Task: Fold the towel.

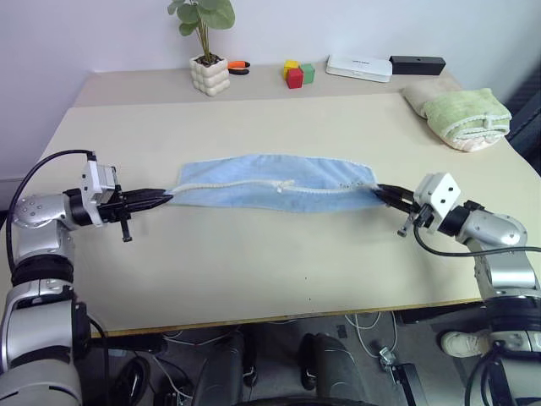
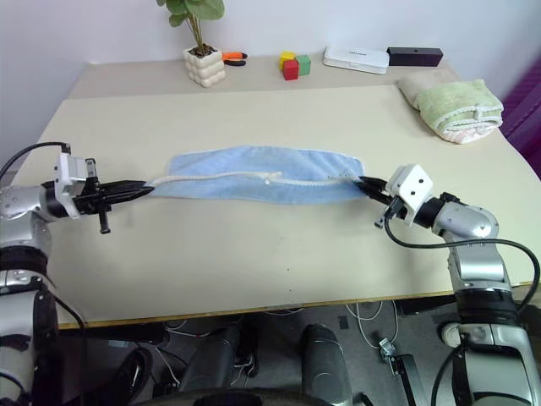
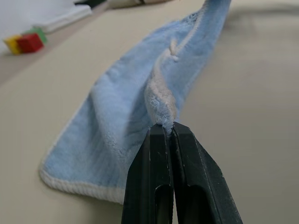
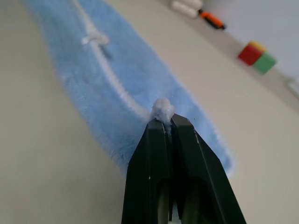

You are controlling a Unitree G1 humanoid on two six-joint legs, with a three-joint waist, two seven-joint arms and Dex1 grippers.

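both jaws clenched on the towel (folded lengthwise), left gripper and right gripper at opposite ends.

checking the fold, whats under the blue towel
Only the beige table shows around the towel. It lies doubled, white edging on top; its lower layer and the table beneath are covered.

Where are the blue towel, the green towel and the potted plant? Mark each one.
blue towel (image 1: pixel 270 179), left eye view, middle of the cloth.
green towel (image 1: pixel 467 115), left eye view, top of the folded bundle.
potted plant (image 1: pixel 210 74), left eye view, its white pot.
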